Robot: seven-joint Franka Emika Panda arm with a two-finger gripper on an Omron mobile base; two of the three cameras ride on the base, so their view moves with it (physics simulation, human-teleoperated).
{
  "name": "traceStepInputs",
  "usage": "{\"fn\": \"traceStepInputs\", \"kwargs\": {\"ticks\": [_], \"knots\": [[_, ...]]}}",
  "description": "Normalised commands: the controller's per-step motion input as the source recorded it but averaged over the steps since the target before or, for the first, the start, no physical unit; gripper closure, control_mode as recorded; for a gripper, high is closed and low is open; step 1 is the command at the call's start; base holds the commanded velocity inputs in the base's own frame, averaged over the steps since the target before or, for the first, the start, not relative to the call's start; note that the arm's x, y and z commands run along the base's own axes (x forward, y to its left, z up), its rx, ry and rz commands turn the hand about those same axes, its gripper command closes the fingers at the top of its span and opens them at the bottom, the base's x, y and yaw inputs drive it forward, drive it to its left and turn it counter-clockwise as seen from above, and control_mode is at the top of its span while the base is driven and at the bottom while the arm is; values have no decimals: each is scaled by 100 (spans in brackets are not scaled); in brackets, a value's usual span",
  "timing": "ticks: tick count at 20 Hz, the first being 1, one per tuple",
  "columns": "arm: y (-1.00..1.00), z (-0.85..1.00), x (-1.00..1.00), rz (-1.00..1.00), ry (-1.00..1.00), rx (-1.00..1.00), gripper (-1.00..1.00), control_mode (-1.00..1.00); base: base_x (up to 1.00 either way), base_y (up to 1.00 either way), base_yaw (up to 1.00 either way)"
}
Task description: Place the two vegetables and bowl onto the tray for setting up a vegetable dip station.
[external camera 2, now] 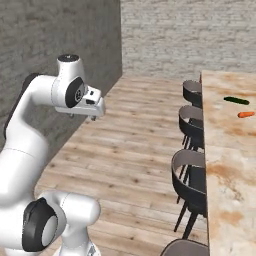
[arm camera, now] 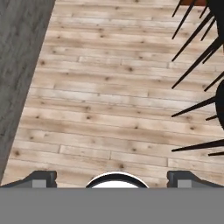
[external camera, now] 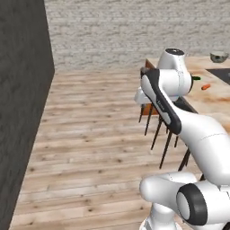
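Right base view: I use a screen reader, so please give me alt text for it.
A white robot arm rises at left, its tool hanging over a wooden floor, far from a stone counter at right. A carrot and a dark green vegetable lie on the counter, with dark chairs alongside.

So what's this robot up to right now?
Nothing is being handled yet. The robot's hand is open and empty, pointing down at the wooden floor beside the chairs. The carrot and the dark green vegetable lie close together on the counter, untouched. It apparently still has to get to the counter before it can pick anything up.
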Motion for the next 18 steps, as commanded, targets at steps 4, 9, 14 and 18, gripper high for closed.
{"fn": "traceStepInputs", "kwargs": {"ticks": [4,9,14,18], "knots": [[0,0,0,0,0,0,-100,100,54,0,-30],[0,0,0,0,0,0,-100,100,53,13,-31],[0,0,0,0,0,0,-100,100,51,35,-24],[0,0,0,0,0,0,-100,100,50,36,-24]]}}
